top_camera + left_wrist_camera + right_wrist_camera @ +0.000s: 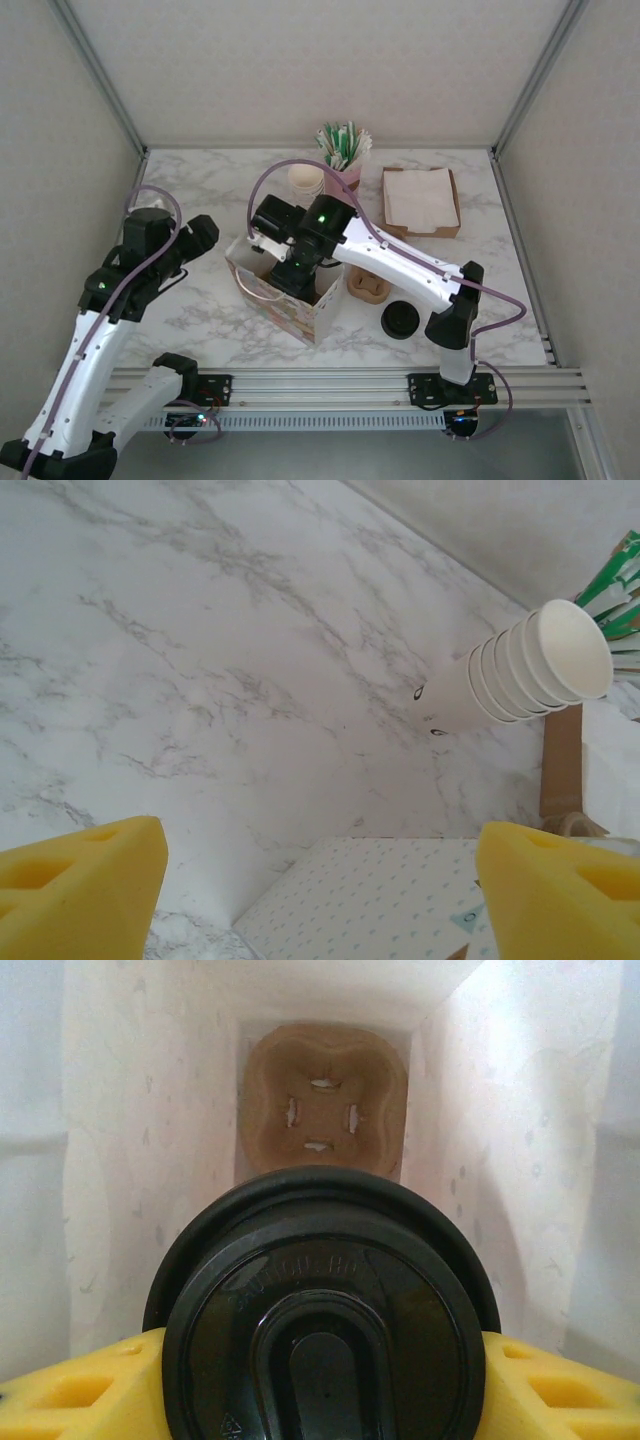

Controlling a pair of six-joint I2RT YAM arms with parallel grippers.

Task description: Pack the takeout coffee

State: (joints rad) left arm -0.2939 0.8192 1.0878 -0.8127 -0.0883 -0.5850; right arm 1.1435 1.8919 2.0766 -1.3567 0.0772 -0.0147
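R gripper (320, 1400) clamped on takeout coffee (320, 1310) inside paper bag (150, 1160), cup tray (322, 1110) below at bottom; L gripper (320, 900) wide open, empty; risk: off-centre release, so cup prob misses pocket and tips.

- Probably a robot test cell rather than a real café: plain white panels (300, 60) and aluminium posts (100, 75) box it in.
- On the marble-look tabletop (200, 300), paper cups (520, 670) beyond the left gripper (320, 885) and a napkin tray (420, 200) mimic a coffee counter.

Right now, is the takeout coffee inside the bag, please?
Inside: bag walls surround the takeout coffee in the right gripper; cup tray at the bottom.
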